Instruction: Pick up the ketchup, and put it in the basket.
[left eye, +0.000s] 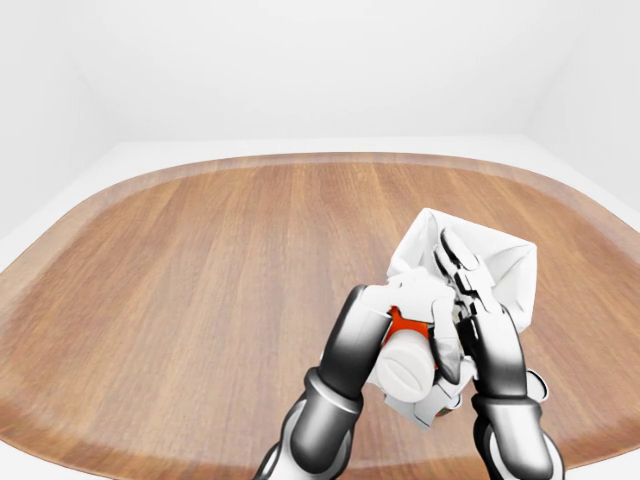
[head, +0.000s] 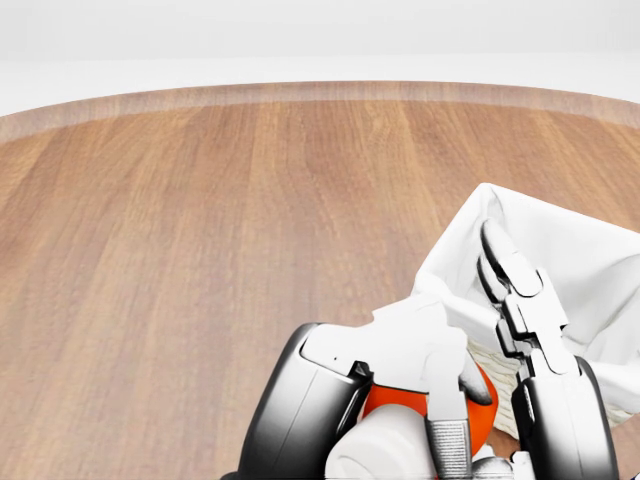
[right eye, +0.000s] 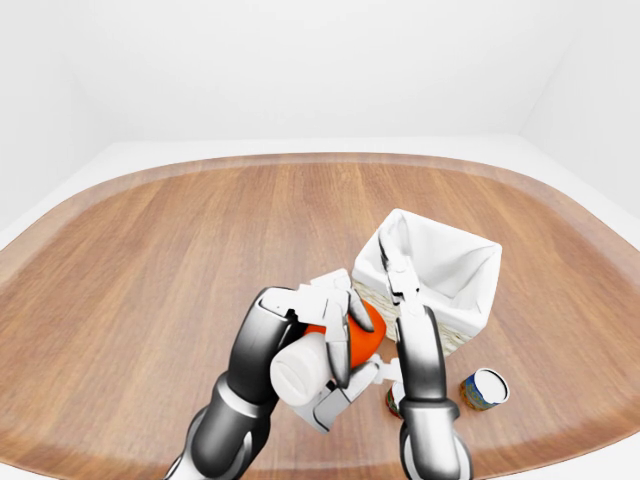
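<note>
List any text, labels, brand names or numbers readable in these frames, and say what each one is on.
No text can be read anywhere in these views.
ketchup: red body and white cap, held in the left hand; no label shows.
can: lying on the table right of the right hand; its wrap has coloured patches, too small to read.
basket: plain white liner, woven wall, no markings.
</note>
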